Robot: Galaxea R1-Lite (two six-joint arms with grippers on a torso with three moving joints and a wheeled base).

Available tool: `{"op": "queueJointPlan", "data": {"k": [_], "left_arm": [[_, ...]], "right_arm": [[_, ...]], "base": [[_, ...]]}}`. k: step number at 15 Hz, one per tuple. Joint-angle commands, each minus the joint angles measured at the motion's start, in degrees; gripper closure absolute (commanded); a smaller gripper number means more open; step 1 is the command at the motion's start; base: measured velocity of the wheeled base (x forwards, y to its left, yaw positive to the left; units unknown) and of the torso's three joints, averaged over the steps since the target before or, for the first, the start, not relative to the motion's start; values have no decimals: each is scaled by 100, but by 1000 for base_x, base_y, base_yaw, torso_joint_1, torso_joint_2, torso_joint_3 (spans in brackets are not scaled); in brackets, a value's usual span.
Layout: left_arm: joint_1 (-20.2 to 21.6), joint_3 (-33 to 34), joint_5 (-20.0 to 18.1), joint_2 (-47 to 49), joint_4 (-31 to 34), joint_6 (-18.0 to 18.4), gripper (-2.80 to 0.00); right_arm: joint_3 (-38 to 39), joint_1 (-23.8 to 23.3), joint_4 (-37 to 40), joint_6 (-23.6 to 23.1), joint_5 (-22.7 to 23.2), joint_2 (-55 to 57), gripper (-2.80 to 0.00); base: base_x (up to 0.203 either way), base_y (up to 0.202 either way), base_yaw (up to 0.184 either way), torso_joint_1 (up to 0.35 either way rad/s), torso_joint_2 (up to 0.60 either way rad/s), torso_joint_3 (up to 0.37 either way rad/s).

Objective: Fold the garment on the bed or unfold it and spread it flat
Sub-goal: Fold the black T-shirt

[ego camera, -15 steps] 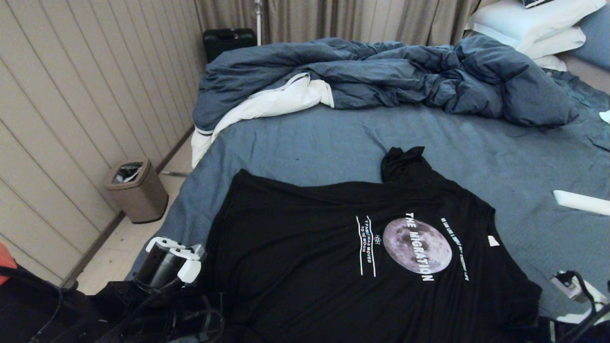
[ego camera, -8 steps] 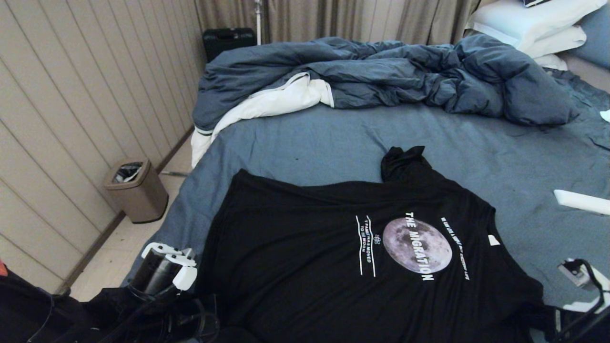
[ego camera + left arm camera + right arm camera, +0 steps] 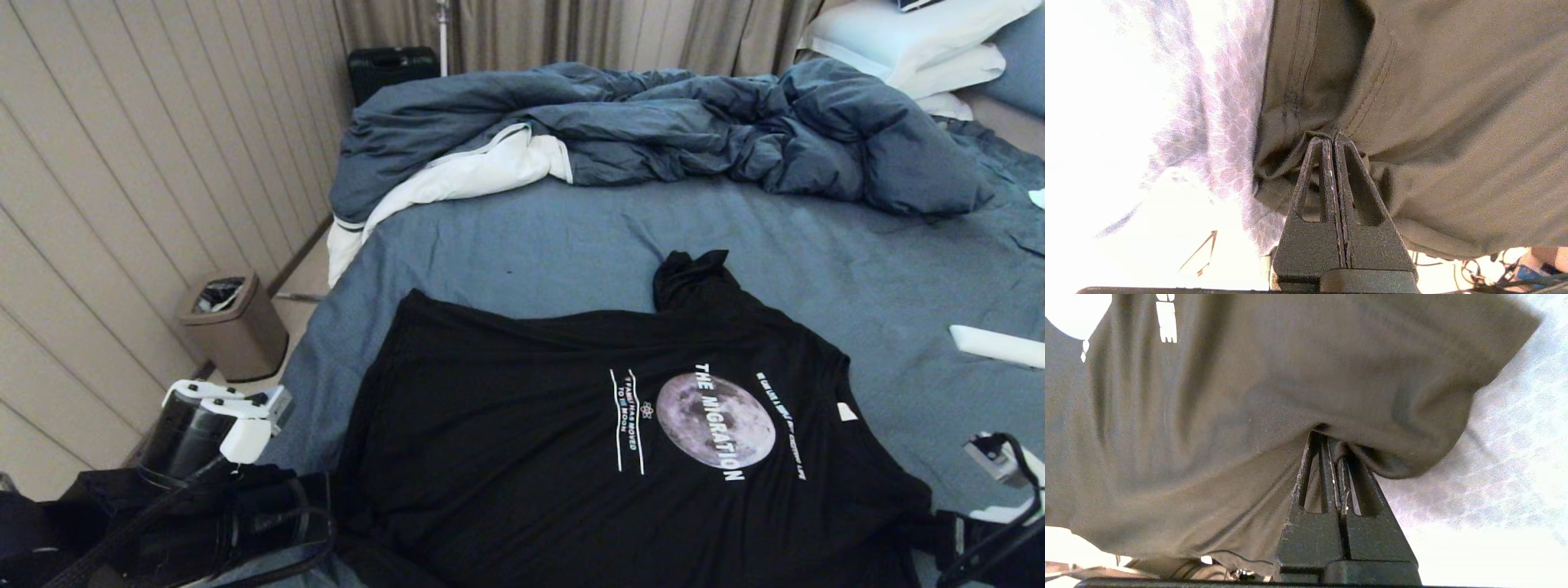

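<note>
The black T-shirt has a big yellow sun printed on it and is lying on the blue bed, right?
Not quite. The print on the black T-shirt is a grey moon, not a yellow sun, as the head view shows. It does lie on the blue bed.

My black T-shirt (image 3: 571, 457), moon print and white "THE MIGRATION" lettering facing up, lies spread with slight wrinkles on the near part of my bed's slate-blue sheet (image 3: 522, 237), one sleeve bunched at its far edge.

On the bed (image 3: 531, 237) lay one T-shirt (image 3: 531, 457), one duvet (image 3: 653, 131), two pillows (image 3: 914, 41); beside it, one bin (image 3: 233, 327).
</note>
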Motion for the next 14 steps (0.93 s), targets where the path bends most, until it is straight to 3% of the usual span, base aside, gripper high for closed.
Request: {"op": "queueJointPlan", "data": {"k": [1,7,11,14], "left_arm": [[14,-226,-6,-364,186,-17,0],[12,-477,-8,-393,400,-7,0],[27,-1315,-7,-336,969,15,0],[341,-1999,-57,-311,1460,181,0]], "right_arm": [[-69,-2,-16,25,21,14,0],[-208,-2,-8,62,12,66,0],[-749,24,43,609,4,-215,0],[-1560,68,733,792,17,-422,0]], "base": [[0,0,0,0,0,0],[0,0,0,0,0,0],[0,0,0,0,0,0],[0,0,0,0,0,0]]}}
